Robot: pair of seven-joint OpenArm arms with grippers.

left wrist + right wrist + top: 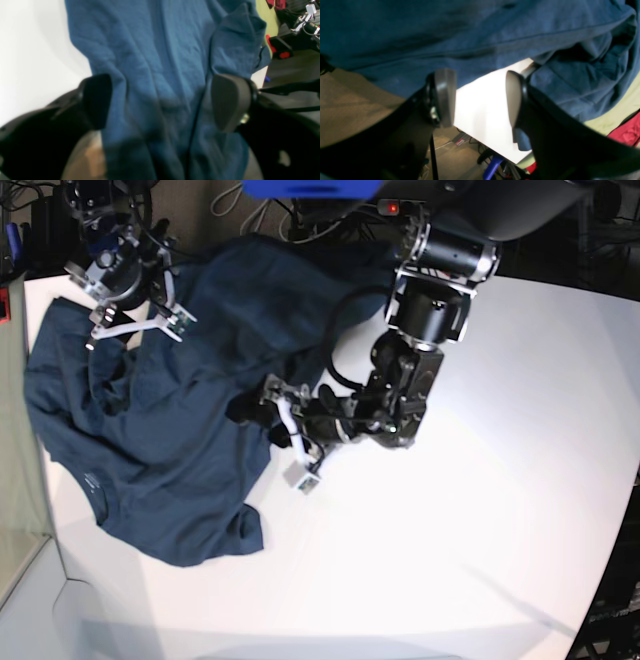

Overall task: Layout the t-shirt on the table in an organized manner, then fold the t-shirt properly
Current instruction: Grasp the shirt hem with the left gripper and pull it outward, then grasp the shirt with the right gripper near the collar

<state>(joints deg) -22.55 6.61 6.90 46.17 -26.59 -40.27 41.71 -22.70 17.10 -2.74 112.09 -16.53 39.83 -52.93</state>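
Beyond the work surface you see a brownish floor (352, 105) with loose cables (470, 142) lying on it. To one side you have a yellow-green cloth (615, 112) and a red fabric (627, 132), and bright overhead light washes out nearby surfaces.

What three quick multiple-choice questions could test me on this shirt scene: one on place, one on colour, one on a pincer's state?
1. Where does the t-shirt lie on the table?
A. overhead view's left
B. overhead view's right
C. bottom middle

2. What colour is the t-shirt?
A. red
B. dark blue
C. white

3. How are the left pincer's jaws?
A. apart, over the cloth
B. pressed together
C. clamped on a cup

Answers: 1 A, the right side is bare white; 2 B, every view shows navy fabric; 3 A, cloth shows between its separated fingers.
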